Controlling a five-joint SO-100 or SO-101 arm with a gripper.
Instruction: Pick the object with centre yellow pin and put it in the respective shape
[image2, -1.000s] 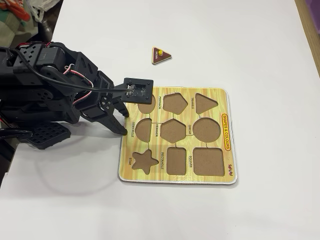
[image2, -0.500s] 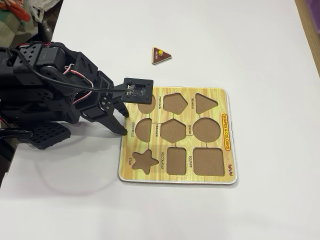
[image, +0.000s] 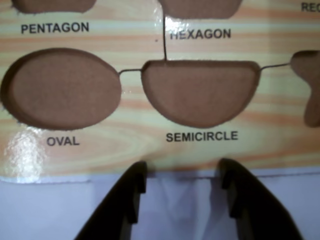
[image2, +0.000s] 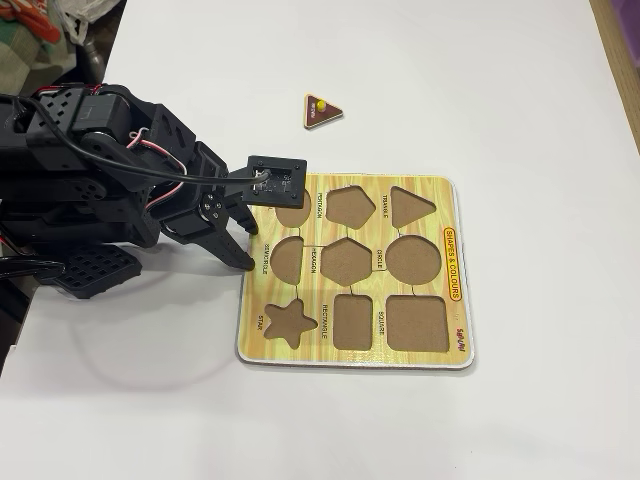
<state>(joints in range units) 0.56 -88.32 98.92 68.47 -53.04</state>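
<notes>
**Fingers spread at the board's edge, triangle piece apart on the desk**

We see the fingers (image: 182, 192) spread apart with nothing between them, their dark tips hovering over the white desk (image2: 520, 100) just short of the puzzle board (image2: 455, 215). In the wrist view the semicircle recess (image: 200, 92) lies straight ahead of the tips, the oval recess (image: 62, 87) to its left, both bare. In the fixed view the black arm (image2: 90, 170) reaches in from the left, and the fingers stand at the board's left edge. The triangle piece with the yellow pin (image2: 322, 110) lies on the desk beyond the board's far edge, well apart from the fingers; the triangle recess (image2: 412, 205) sits at the board's far right corner
</notes>
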